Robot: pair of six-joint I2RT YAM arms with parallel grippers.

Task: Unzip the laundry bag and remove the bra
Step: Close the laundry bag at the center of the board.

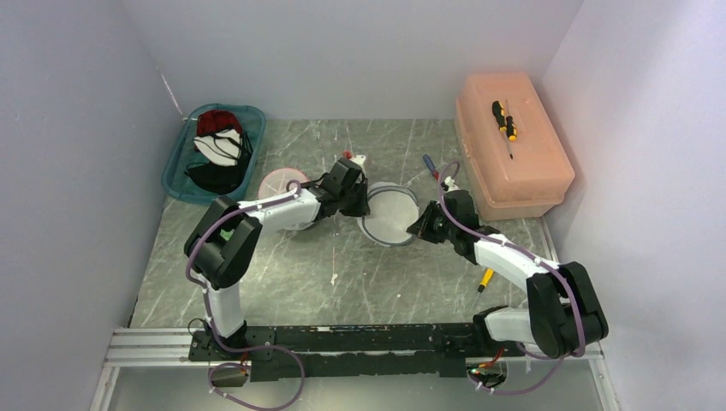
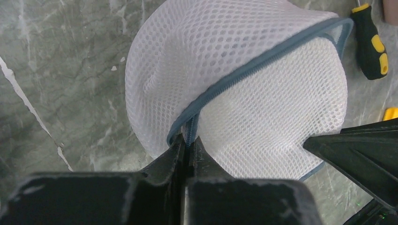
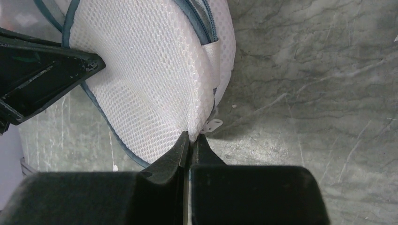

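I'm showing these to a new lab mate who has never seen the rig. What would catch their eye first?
The round white mesh laundry bag at mid-table stands out, the left pincer shut on its blue-grey zipper and the right pincer shut on its mesh edge opposite. Next come the salmon toolbox at back right and the teal bin of garments at back left.

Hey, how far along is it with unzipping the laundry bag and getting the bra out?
Done: both grippers grip the laundry bag. In hand: the left gripper is pinched shut on the blue zipper strip, the right gripper on the mesh edge beside a small white tab. Left: the zipper looks open along most of its visible run and nothing pokes out, so removal remains.
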